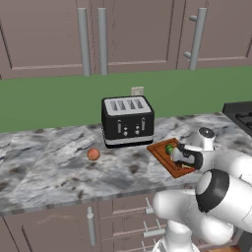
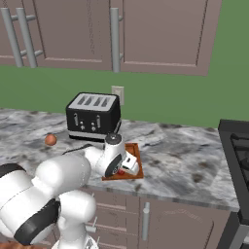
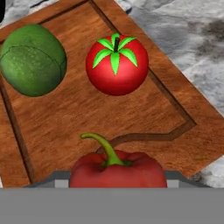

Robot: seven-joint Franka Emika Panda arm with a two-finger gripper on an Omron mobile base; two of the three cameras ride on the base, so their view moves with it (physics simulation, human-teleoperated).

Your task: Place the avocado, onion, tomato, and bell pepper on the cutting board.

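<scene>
Marble counter (image 1: 49, 167), hand (image 3: 118, 183) gripping red bell pepper (image 3: 117, 168), lower half cut off, above cutting board (image 3: 87, 122).

Claw (image 1: 181, 156) low, clamped shut

Open counter (image 1: 49, 167) around the onion (image 1: 93, 154); toaster (image 1: 127, 121) just behind the crowded cutting board (image 3: 131, 122)

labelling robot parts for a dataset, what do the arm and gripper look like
The arm is glossy white with rounded, bulbous links and dark grey to black bands at the joints. A white cap with a dark ring tops the wrist. The gripper is a pale hand block with dark parts. No cables or markings are visible.
</scene>
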